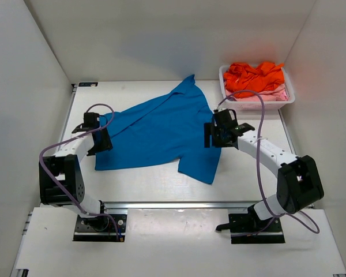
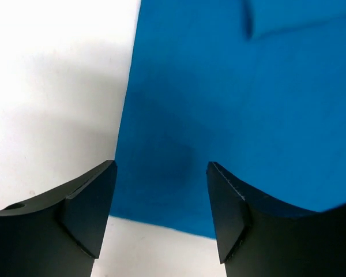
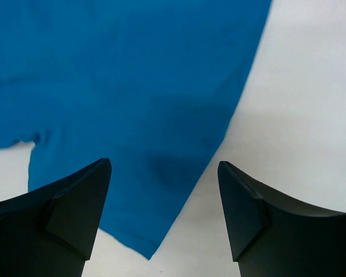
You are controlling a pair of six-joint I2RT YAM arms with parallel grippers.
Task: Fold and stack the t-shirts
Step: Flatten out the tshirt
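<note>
The blue t-shirt [image 1: 161, 130] is seen spread nearly flat but askew on the table [image 1: 144, 187], with 1 flap pointing to the far side and another to the near right. The orange t-shirt [image 1: 255, 73] and the pink t-shirt [image 1: 269, 95] are left bunched in the white basket [image 1: 262, 104] at the far right corner. The left gripper [image 1: 101, 144] is held over the blue shirt's left edge and the right gripper [image 1: 213, 135] over its right side. Both have jaws apart and nothing between them; in each wrist view blue cloth is seen below the fingers, not pinched. The step in hand is judged to be the laying-out of shirt 1, with folding not yet begun. For the next move, 2 matching edge points would probably need to be pinched and carried across together. Whether the fingertips touch the cloth cannot be told. The neckline cannot be made out, and the shirts in the basket cannot be counted, the lower ones being hidden.
</note>
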